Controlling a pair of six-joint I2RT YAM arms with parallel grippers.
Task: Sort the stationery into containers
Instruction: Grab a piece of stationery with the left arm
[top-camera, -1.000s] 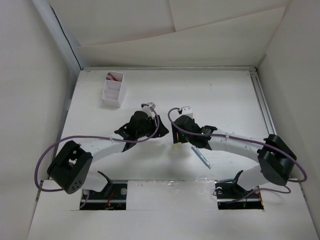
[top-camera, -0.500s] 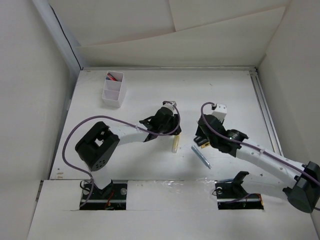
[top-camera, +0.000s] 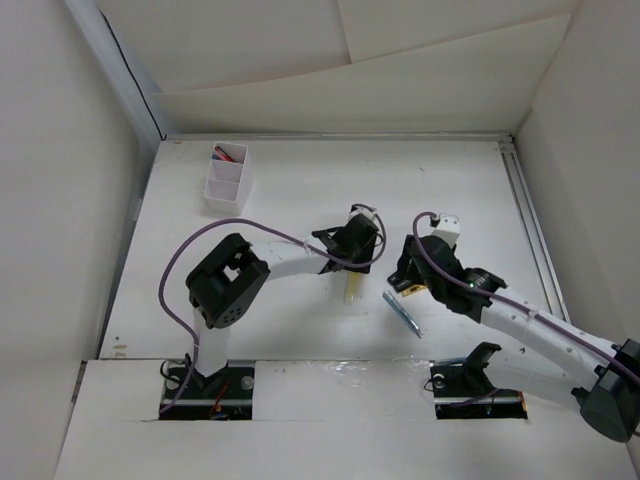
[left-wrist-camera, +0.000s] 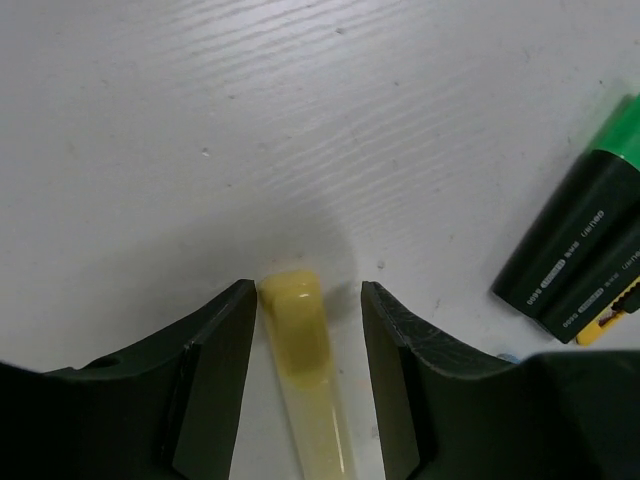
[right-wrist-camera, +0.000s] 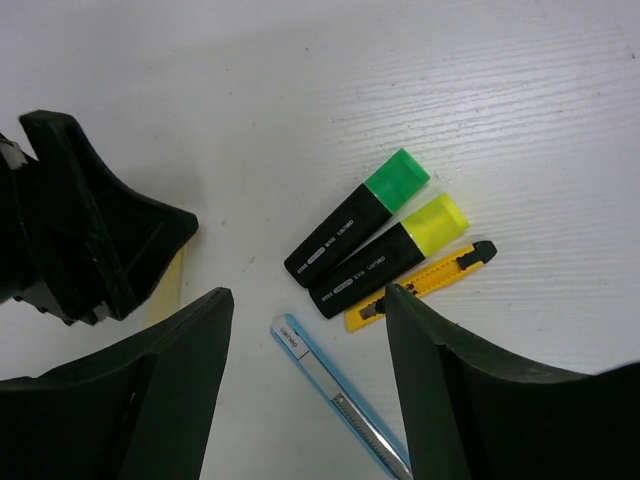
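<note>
A pale yellow marker (left-wrist-camera: 300, 350) lies on the table between the open jaws of my left gripper (left-wrist-camera: 308, 300), close to the left finger and clear of the right; it also shows in the top view (top-camera: 352, 291). My right gripper (right-wrist-camera: 305, 320) is open and empty above a light blue cutter (right-wrist-camera: 335, 395). Two black markers lie just beyond it, one with a green cap (right-wrist-camera: 355, 218) and one with a yellow cap (right-wrist-camera: 388, 255), beside a yellow cutter (right-wrist-camera: 420, 285). The white partitioned box (top-camera: 227, 180) stands at the back left with red and dark items in its far compartment.
White walls enclose the table on the left, back and right. A metal rail (top-camera: 528, 225) runs along the right edge. The left arm (top-camera: 228, 283) reaches across to the table's middle, close to the right arm (top-camera: 500, 305).
My left gripper has moved right, from near the table's middle-left to over the yellow marker. My right gripper has swung right, off the yellow marker, to over the blue cutter.
</note>
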